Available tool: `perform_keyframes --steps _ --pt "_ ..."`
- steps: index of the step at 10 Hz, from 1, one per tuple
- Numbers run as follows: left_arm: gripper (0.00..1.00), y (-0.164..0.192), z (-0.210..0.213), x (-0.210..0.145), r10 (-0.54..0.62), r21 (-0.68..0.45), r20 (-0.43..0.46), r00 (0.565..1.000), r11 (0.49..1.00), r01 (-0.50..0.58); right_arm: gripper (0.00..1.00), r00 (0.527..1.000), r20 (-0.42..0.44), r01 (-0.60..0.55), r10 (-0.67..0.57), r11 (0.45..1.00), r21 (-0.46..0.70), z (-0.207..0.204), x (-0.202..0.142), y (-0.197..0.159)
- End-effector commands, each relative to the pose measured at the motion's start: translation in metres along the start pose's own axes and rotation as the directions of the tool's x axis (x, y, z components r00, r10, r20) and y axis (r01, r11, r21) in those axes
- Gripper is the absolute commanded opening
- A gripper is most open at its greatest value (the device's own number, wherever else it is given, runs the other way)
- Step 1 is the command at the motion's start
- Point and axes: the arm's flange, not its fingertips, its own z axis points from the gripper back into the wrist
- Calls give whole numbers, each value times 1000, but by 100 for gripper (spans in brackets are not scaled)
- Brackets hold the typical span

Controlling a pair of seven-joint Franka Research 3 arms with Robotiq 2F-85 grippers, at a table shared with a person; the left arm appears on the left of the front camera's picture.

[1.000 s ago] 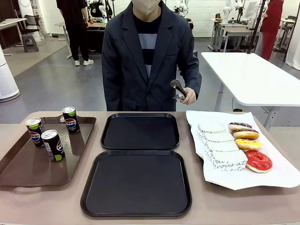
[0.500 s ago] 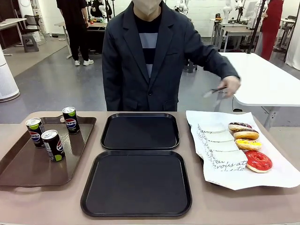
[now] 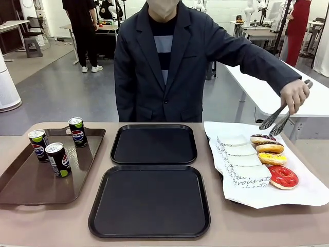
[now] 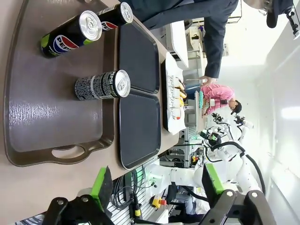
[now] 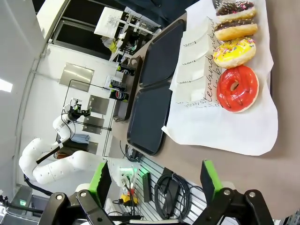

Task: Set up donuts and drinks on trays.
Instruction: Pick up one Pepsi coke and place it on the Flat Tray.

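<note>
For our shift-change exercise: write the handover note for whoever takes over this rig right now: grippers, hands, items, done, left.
Left gripper: open, empty. Right gripper: open, empty.
Person's hand holds tongs near the donuts.
Three drinks stand on the brown tray; four donuts lie on white paper.
Done: nothing yet; both black trays are bare.
Left: put donuts and drinks onto the black trays.
</note>
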Motion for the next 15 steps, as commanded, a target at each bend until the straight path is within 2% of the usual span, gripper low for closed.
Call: perform_keyframes --steps 1,4,6,8,9,10,12,14,15 --pt "100 -1 2 0 -26 -21 10 1000 999 26 100 1000 12 -17 17 1000 16 1 1 -1" --pt "100 0 0 0 0 0 0 1000 1000 0 100 1000 12 -17 17 1000 16 1 1 -1" --pt "100 -55 -13 7 -50 116 -35 998 992 54 100 1000 12 -17 17 1000 16 1 1 -1" --pt "100 -104 -29 18 -45 267 -76 996 962 64 100 1000 12 -17 17 1000 16 1 1 -1" --pt "100 -126 -40 32 -98 386 -92 991 914 126 100 1000 12 -17 17 1000 16 1 1 -1" --pt "100 -140 -53 51 -116 426 -98 988 892 147 100 1000 12 -17 17 1000 16 1 1 -1" --pt "100 -161 -88 62 -130 531 -152 980 825 191 100 1000 12 -17 17 1000 16 1 1 -1" --pt "100 -165 -122 68 -151 682 -199 968 688 248 100 1000 12 -17 17 1000 16 1 1 -1" --pt "100 -162 -136 68 -149 712 -209 966 654 255 100 1000 12 -17 17 1000 16 1 1 -1"
